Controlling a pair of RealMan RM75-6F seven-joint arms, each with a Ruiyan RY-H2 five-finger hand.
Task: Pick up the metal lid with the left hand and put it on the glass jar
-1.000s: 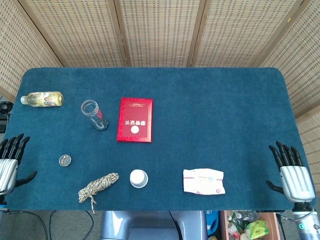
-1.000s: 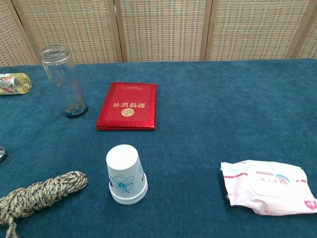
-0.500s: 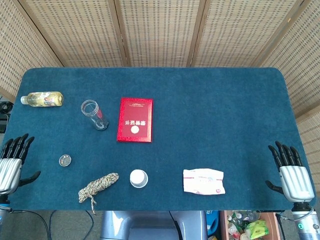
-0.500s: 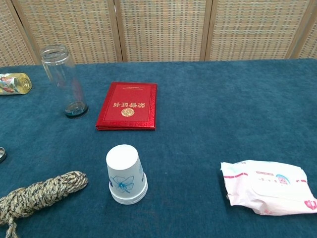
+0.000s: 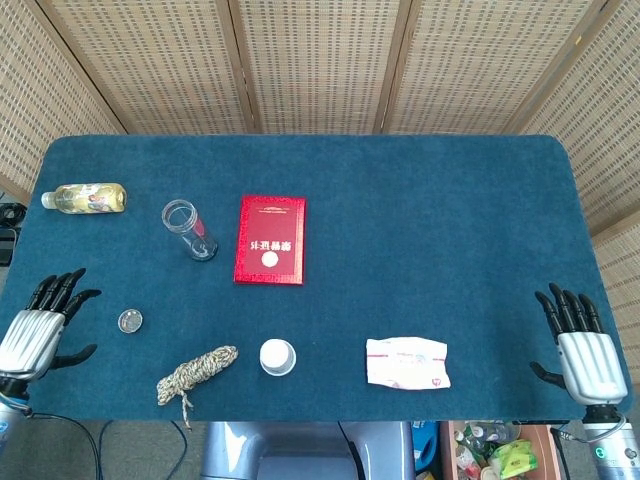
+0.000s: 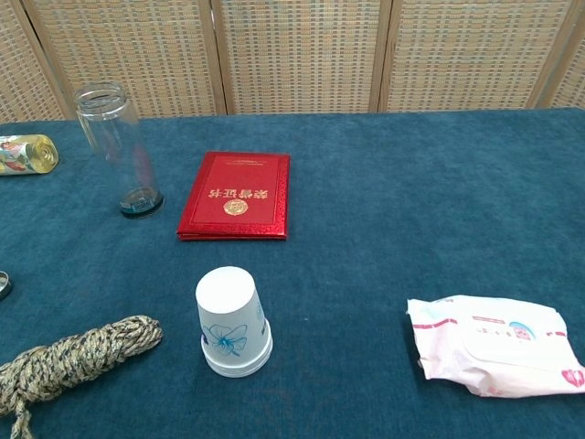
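Metal lid (image 5: 130, 320) lies just beside the empty, spread left hand (image 5: 35, 333), rope (image 5: 196, 371) near, glass jar (image 5: 189, 229) beyond.

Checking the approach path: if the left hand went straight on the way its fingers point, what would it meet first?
Likely nothing nearby: the left hand points up-right, passing above the metal lid; height unclear.

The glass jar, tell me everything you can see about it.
The glass jar is a tall, clear, straight-walled cylinder with a thicker bluish base. It stands upright on the blue tablecloth with its mouth open and no lid on. It looks empty. It sits on the table's left side, just left of the red booklet and apart from it. Neither hand touches it.
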